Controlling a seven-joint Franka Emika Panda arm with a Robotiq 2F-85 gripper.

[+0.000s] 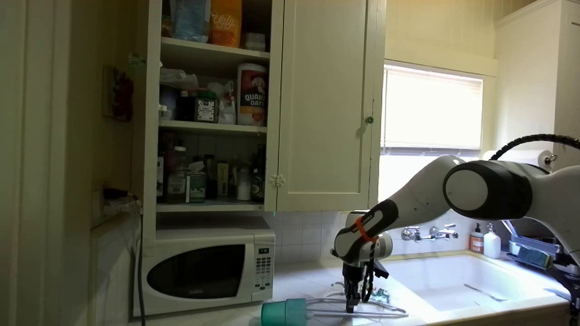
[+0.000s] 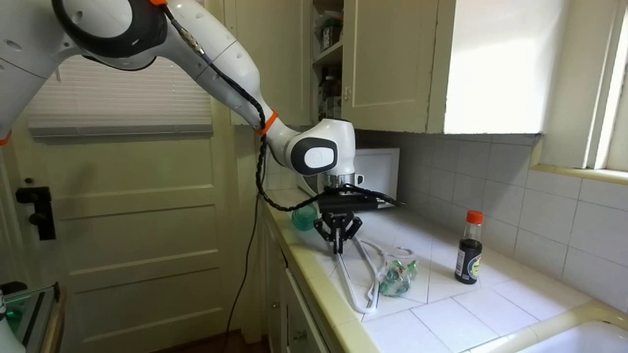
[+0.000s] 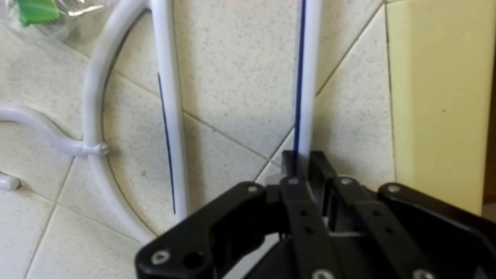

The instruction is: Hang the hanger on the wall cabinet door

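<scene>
The pale hanger (image 1: 331, 313) lies low over the tiled counter; it also shows in an exterior view (image 2: 349, 284) and in the wrist view (image 3: 309, 77). My gripper (image 1: 350, 308) points straight down, also seen in an exterior view (image 2: 337, 249). In the wrist view, my gripper (image 3: 303, 162) has its fingers closed on the hanger's long straight bar. The hanger's curved arms and hook lie to the left there. I cannot tell whether the bar is off the counter. One wall cabinet door (image 1: 324, 104) is closed above, its panel also visible in an exterior view (image 2: 392, 63).
A teal cup (image 1: 285, 312) lies by the hanger's end. A clear plastic bag with green items (image 2: 398, 279) is beside the hanger. A dark sauce bottle (image 2: 469, 255) stands near the wall. The microwave (image 1: 204, 267) and the sink (image 1: 466, 252) flank the counter.
</scene>
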